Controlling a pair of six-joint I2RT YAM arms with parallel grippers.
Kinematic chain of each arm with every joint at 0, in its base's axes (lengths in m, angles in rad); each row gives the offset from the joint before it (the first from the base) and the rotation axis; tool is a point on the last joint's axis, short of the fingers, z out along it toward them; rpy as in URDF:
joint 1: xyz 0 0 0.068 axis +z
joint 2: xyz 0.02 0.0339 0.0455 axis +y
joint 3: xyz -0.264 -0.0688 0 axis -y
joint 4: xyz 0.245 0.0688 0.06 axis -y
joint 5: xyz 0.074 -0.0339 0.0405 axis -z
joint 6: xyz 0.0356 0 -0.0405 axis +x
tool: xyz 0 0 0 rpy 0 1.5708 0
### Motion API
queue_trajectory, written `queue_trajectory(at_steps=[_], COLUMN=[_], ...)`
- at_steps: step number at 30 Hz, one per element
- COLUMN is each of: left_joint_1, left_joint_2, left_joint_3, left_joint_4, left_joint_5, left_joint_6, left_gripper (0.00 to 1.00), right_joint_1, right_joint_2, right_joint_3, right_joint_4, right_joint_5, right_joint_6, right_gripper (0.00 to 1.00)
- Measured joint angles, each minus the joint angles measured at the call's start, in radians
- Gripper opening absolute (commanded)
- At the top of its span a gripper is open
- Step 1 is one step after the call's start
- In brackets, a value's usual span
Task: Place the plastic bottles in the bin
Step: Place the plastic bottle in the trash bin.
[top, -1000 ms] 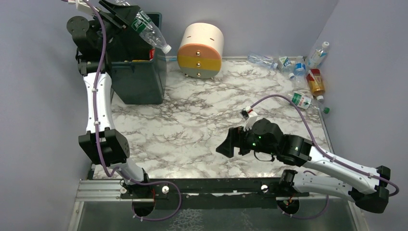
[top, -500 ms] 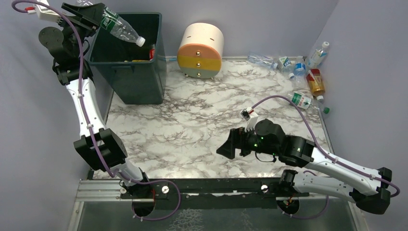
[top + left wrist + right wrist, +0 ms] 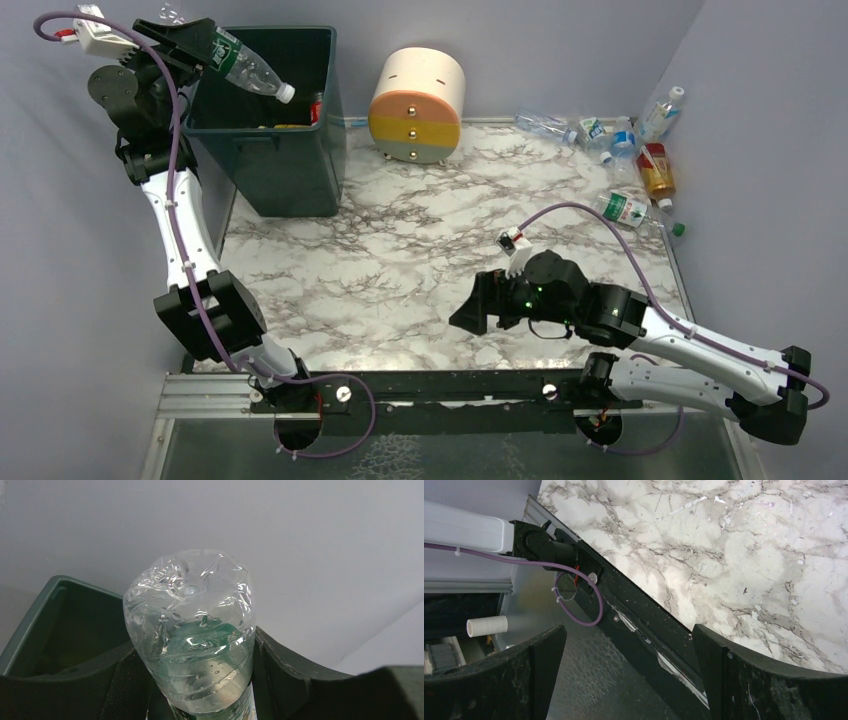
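Observation:
My left gripper is shut on a clear plastic bottle with a green label and white cap, tilted cap-down over the open top of the dark green bin. In the left wrist view the bottle's crumpled base fills the gap between the fingers, and the bin rim lies to the left of it. A red and a yellow-orange bottle show inside the bin. Several more bottles lie at the table's far right corner. My right gripper hangs open and empty over the near middle of the table; the right wrist view shows its fingers wide apart.
A round cream, yellow and grey drawer unit stands right of the bin. Grey walls close in the left, back and right. The black base rail runs along the near edge of the marble table.
My left arm has swung left, carrying the bottle from over the bin's right side to over its left side. The right arm has hardly moved.

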Motion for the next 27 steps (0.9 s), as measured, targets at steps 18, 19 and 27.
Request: queue_trajectory(at_steps=[18, 19, 27], left_joint_1=[-0.059, -0.064, -0.09], left_joint_2=[0.112, 0.122, 0.184], left_joint_3=[-0.005, -0.001, 0.006], left_joint_4=[-0.043, -0.048, -0.081], left_joint_5=[-0.008, -0.008, -0.008], left_joint_6=[0.058, 0.06, 0.076], left_gripper=[0.63, 0.64, 0.72], right_joint_1=[0.0, 0.0, 0.0], right_joint_2=[0.007, 0.008, 0.011], right_joint_3=[-0.018, -0.019, -0.02], right_joint_4=[0.026, 0.027, 0.031], right_joint_5=[-0.021, -0.021, -0.022], right_joint_6=[0.017, 0.017, 0.019], right_gripper=[0.99, 0.99, 0.99])
